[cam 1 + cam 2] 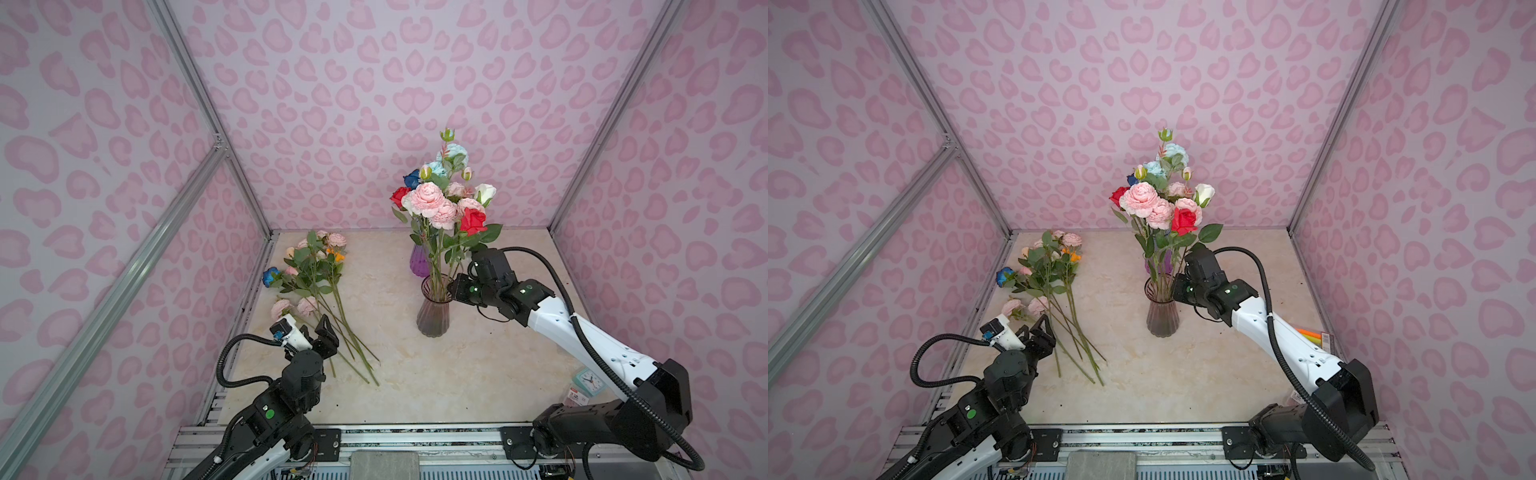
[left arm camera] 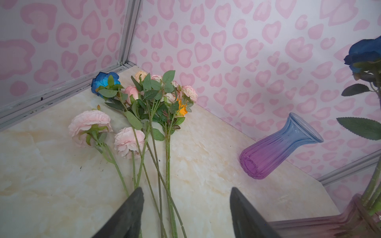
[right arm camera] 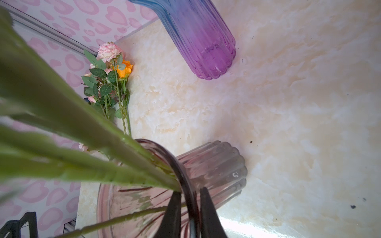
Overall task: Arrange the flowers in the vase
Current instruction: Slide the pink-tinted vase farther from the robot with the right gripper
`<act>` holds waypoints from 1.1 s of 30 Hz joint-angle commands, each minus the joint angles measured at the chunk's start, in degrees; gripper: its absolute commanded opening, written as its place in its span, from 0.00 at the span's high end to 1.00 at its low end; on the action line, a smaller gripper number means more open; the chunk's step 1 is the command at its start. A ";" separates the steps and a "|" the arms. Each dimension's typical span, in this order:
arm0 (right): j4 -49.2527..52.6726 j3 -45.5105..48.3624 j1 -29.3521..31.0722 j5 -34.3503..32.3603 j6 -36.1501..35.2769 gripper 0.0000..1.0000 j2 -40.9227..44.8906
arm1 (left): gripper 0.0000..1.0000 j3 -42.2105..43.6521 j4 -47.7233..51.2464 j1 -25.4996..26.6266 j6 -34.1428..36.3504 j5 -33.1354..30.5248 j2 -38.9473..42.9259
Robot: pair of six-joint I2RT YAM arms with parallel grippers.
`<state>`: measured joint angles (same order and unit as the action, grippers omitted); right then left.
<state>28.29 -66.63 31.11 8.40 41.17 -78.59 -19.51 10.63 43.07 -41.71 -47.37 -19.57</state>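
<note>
Slim black fingers of the right gripper (image 3: 190, 191) pinched on the rim of the vase (image 3: 216, 164), one inside, one outside. Ribbed smoky glass, flared at the mouth, upright on the glossy marble-patterned table (image 1: 415, 386). Packed with flowers (image 1: 432, 203): ruffled pink, red, cream and pale blue heads over straight green stems. Left gripper (image 2: 186, 188) spread wide over the thin stems of the loose flowers (image 2: 144, 107), fanned flat by the left wall. Behind, a fluted blue-to-purple vase (image 2: 274, 148).

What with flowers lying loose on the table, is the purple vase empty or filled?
Empty: in the left wrist view the purple vase shows clear glass, no stems inside or at its mouth.
</note>
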 commanded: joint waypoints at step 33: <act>-6.28 -12.62 -19.81 -4.83 -8.12 1.00 -12.27 | 0.33 -4.46 0.00 -0.09 2.34 1.10 -2.55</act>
<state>27.29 -76.93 12.34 5.89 35.35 -88.95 -23.14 10.63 42.98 -39.40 -46.65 -22.04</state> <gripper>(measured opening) 0.129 0.668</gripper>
